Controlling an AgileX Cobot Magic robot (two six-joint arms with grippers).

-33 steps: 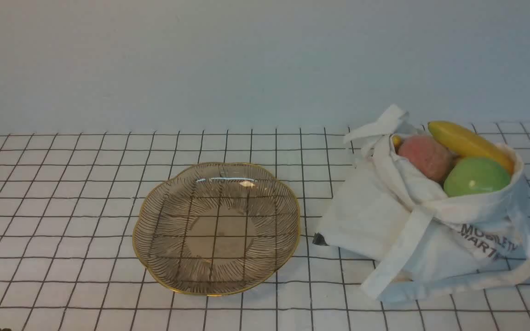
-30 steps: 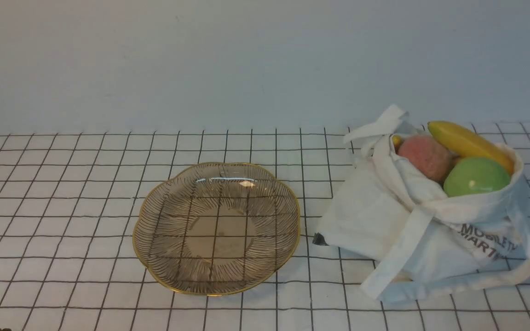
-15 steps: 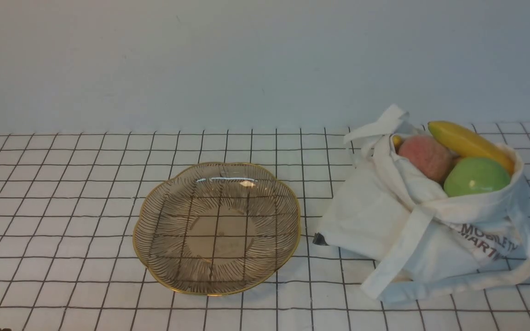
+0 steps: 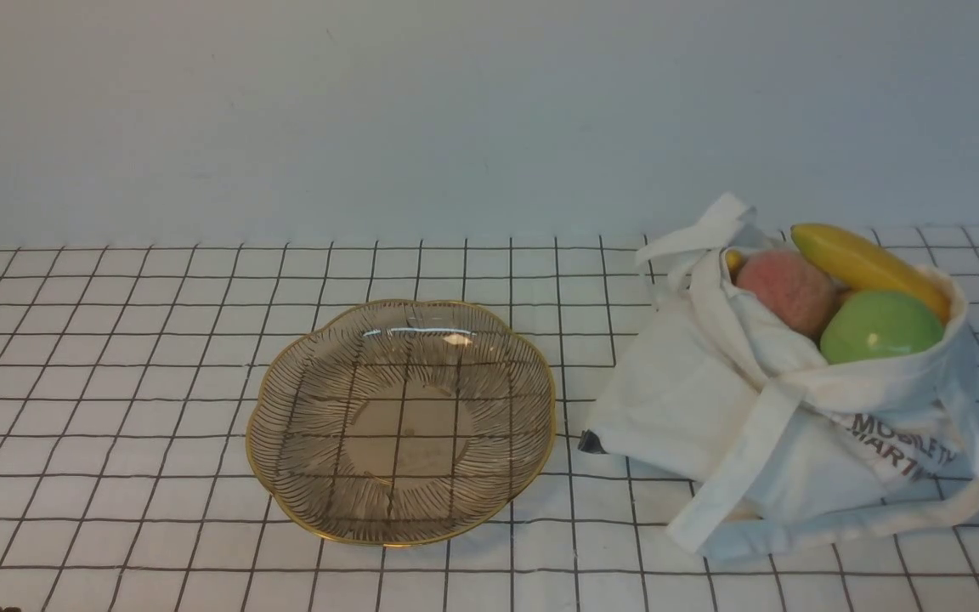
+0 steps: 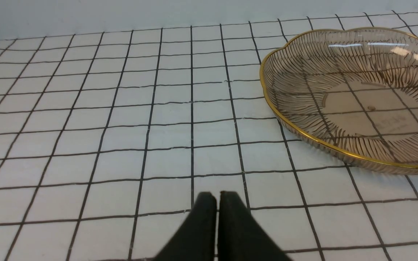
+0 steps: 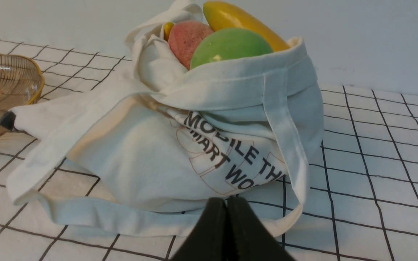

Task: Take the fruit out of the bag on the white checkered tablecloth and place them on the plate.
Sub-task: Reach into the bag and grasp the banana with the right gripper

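At least four in the bag point(image 4: 710, 399): banana point(image 4: 868, 265), apple point(image 4: 879, 327), peach and something else yellow, all showing at the open mouth.
Banana: farthest back, lying across the far lip, touching the apple.
Apple: at the right of the mouth, against the near hem.
Peach: left of the apple and touching it, tucked against the left fold.
Bag: slumped on the cloth point(image 4: 116, 382) at right, with dark lettering on the near side. One strap crossing the front, another looped on the cloth along the near edge.
Plate point(image 4: 404, 433): flat on the cloth, left of the bag, near it but apart. No fruit on it; grid lines showing through the glass.
Left tool point(image 5: 217, 197): closed, fingers pressed together, gripping nothing. Low over bare cloth, left of the plate and nearer. Not touching the cloth.
Right tool point(image 6: 226, 203): closed, empty. On the near side of the bag, pointing at the lettering, close to the looped strap.
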